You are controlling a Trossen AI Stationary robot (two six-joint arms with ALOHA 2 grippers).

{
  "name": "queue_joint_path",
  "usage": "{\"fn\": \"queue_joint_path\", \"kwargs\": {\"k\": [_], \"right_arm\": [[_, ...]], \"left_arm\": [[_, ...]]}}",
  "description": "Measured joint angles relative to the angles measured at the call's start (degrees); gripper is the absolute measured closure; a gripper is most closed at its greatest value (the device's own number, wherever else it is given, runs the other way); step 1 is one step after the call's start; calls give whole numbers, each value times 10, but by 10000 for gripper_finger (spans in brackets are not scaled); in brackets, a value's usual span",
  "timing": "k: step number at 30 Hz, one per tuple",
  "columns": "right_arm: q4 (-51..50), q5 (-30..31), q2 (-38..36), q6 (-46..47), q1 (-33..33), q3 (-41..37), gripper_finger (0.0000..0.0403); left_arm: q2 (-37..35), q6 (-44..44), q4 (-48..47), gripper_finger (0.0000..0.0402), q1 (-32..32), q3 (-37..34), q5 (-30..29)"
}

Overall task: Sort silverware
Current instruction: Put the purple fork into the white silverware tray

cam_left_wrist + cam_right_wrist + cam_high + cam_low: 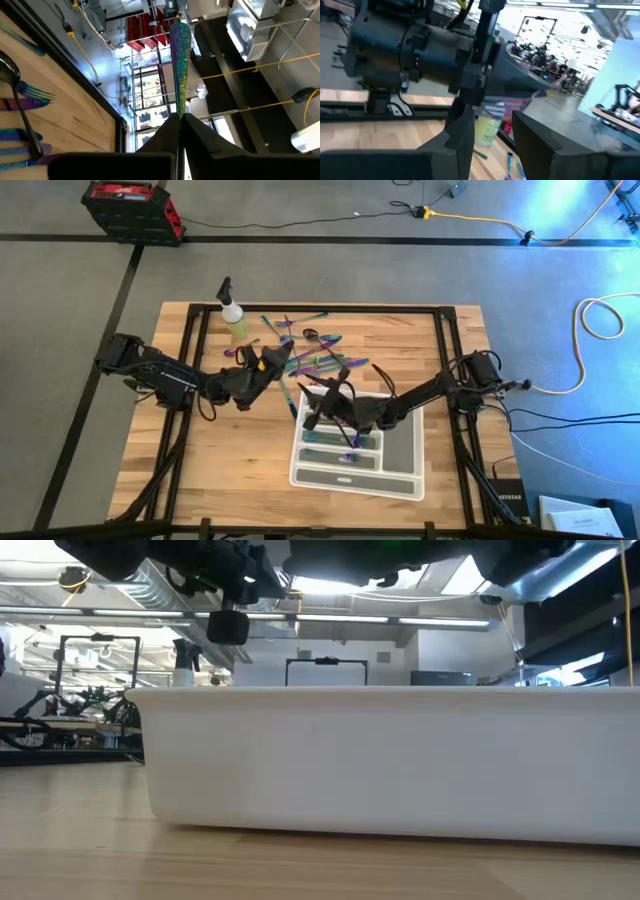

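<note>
Filling the low view, nearest the lens, we have the plain white side wall of the compartment tray (390, 760) sitting on the light wood-plank table (80, 840); dark arm links hang in along that picture's upper edge, and no cutlery shows there.

From the high view we get the layout instead: the white-grey compartment tray (405, 450) sits at the table's near-right, with a few iridescent pieces (340, 442) already in its slim slots. The loose pile of iridescent rainbow forks, spoons and knives (315, 360) lies spread at the table's centre-back, and the yellow-green spray bottle with black trigger (236, 315) stands to its left.

We see the left gripper (268, 362) raised at the pile's left edge. Only the left wrist view shows its load: its jaws are closed tight on the end of a slim patterned green-purple handle (180, 65), which sticks straight out past the fingertips (170, 127). That view also catches a dark black spoon (15, 100) and a purple fork (35, 92) on the wood.

We place the right gripper (312, 415) over the tray's back-left corner. Its wrist view shows the fingers (465, 135) partly apart with nothing between them, the left arm's body and the bottle beyond.
</note>
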Motion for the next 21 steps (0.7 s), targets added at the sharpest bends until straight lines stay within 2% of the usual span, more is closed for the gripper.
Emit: {"fn": "queue_joint_path", "kwargs": {"k": [5,21], "right_arm": [[28,-34,0,2,-7,0,288],[25,-21,0,5,-6,0,288]], "left_arm": [[0,-17,1,400,5,0,2],[0,-19,0,400,9,0,6]]}}
